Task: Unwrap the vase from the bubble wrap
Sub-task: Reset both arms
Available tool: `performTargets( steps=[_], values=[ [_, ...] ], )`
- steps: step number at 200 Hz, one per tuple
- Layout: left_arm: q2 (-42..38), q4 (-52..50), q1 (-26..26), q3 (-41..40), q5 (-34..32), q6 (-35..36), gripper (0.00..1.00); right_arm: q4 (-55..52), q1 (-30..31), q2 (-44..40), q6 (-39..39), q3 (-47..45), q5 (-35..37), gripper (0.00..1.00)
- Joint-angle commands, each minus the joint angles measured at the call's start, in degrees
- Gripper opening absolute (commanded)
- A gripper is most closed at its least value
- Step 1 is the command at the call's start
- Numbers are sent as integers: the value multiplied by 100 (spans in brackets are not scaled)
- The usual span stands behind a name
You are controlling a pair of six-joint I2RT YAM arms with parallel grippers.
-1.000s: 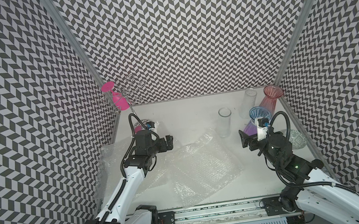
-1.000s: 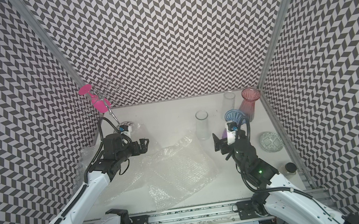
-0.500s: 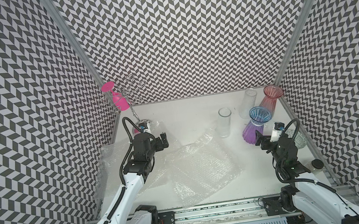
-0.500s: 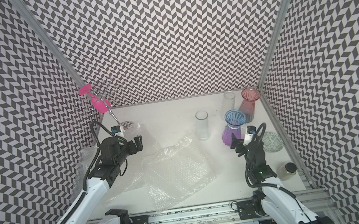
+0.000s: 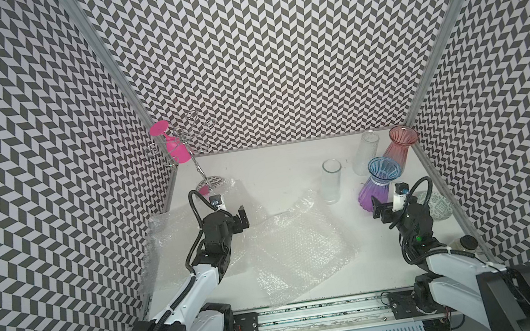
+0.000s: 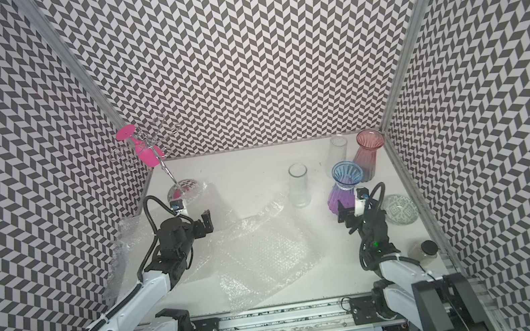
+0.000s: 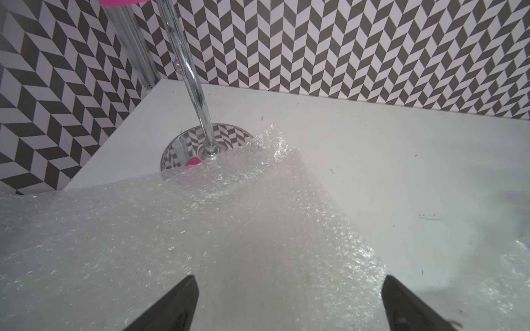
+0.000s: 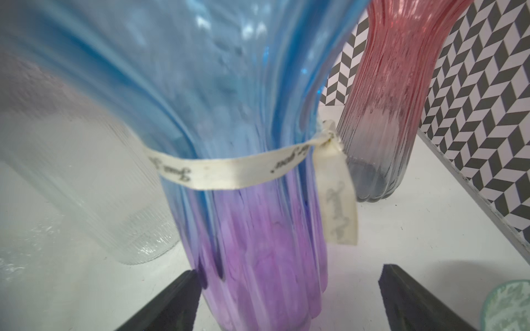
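Bubble wrap (image 5: 289, 251) lay loose and crumpled in overlapping sheets over the left and middle of the white worktop (image 5: 275, 172). It ran from the left wall to about the centre and down to the near edge. Nothing showed wrapped inside it. One far corner of a sheet lapped over the mirrored base (image 7: 177, 146) of the wire glass rack (image 5: 184, 136) in the far-left corner. A pink goblet (image 5: 177, 152) hung upside down on that rack.

Left gripper (image 7: 288, 282): jaws wide apart, empty, over the sheeting on the left side, pointing toward the far wall. Contact with the wrap could not be told.

Right gripper (image 8: 288, 270): jaws wide apart, holding nothing, at the near side of the blue-and-purple vase (image 5: 378, 182). In the right wrist view the vase foot sat between the fingers, close against one; contact could not be told.

That vase stood upright and bare on the right of the worktop, a cream ribbon (image 8: 229, 174) with a tag tied round its waist. Beyond it, far right, stood a pink vase (image 5: 400, 149) and a ribbed clear vase (image 5: 365, 154), both upright. A plain glass cylinder (image 5: 332, 181) stood left of them, just past the wrap's far edge. A patterned dish (image 5: 438, 208) lay right of the right gripper. A small black-lidded jar (image 6: 421, 251) sat in the near-right corner.
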Motion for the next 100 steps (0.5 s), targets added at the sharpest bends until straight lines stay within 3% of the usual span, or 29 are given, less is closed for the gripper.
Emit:
performTargets(
  steps=[1, 39, 100],
  values=[
    [105, 1130, 122, -34, -206, 222, 100, 452, -43, 292, -121, 362, 104, 99],
    [372, 1835, 371, -119, -165, 283, 100, 1112, -76, 190, -134, 75, -29, 99],
    [771, 3043, 600, -560, 21, 467, 100, 2209, -100, 768, -168, 38, -34, 99]
  ],
)
